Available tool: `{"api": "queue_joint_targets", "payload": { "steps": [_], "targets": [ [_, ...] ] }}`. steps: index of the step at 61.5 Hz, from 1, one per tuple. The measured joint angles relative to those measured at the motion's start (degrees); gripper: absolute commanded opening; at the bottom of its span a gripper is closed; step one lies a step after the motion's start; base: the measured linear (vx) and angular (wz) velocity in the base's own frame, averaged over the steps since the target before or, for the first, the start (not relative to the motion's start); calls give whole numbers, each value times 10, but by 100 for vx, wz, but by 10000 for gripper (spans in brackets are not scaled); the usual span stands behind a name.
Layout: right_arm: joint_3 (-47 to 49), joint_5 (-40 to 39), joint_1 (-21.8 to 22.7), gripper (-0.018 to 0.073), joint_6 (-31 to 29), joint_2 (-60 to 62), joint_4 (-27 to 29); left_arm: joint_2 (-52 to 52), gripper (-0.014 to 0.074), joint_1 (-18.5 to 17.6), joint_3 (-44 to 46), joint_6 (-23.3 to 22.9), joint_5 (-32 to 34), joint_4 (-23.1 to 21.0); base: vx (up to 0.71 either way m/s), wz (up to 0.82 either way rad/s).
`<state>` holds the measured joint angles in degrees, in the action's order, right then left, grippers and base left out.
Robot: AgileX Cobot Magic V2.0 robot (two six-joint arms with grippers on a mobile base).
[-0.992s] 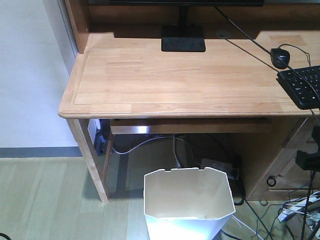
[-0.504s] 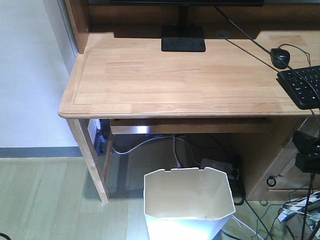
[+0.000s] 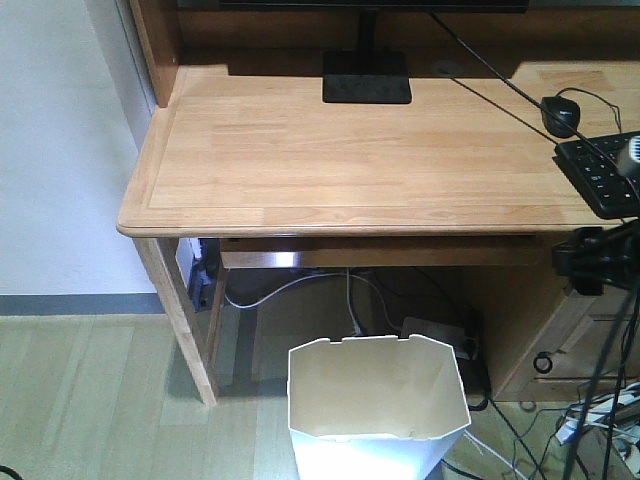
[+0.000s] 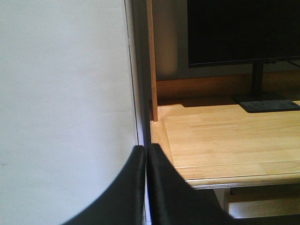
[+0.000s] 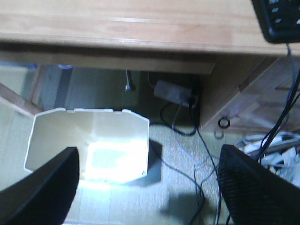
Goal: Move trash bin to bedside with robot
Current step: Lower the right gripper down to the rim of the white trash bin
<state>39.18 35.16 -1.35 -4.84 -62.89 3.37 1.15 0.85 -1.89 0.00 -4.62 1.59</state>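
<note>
**Status.** The trash bin (image 3: 378, 400) stands upright on the floor (image 3: 90, 400) in front of the bench (image 3: 300, 150), just below its front edge, and looks empty. The right tool (image 5: 147, 157) is spread wide and holds nothing. It hangs higher than the bin and well to its right. The left tool (image 4: 146, 150) has its fingers pressed together on nothing, raised by the bench's left corner beside the wall (image 4: 65, 117).

**Step in hand, as judged.** Reaching for the bin's rim.
- Lower the right tool so one finger goes inside the right-hand wall and one outside.
- Seat it below the notches before closing.
- Stay clear of the cables (image 5: 180, 131) lying just beside the bin.

**Not verifiable.**
- The bed is in no view.
- The front view cuts off the bin's base.
- Glare washes out the bin's inside.
- The right wrist view is blurred.
</note>
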Motion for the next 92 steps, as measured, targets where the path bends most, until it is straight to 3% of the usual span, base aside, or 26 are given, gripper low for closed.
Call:
{"api": "queue_joint_targets", "payload": {
  "steps": [14,22,35,49,58,78,92],
  "targets": [
    [19,-7,2,567,-29,-147,10,0,-6,0,0,0,0,0,0,0],
    [32,-26,27,567,-70,-240,47,0,-6,0,0,0,0,0,0,0],
    [61,-77,87,567,-218,-387,154,0,-6,0,0,0,0,0,0,0],
    [84,-184,90,567,-336,-531,260,0,-6,0,0,0,0,0,0,0],
    [127,-202,87,567,-405,-622,307,0,-6,0,0,0,0,0,0,0],
    [263,-223,31,567,-442,-808,330,0,-6,0,0,0,0,0,0,0],
    [363,-187,26,567,-442,-923,331,0,-6,0,0,0,0,0,0,0]
  ]
}}
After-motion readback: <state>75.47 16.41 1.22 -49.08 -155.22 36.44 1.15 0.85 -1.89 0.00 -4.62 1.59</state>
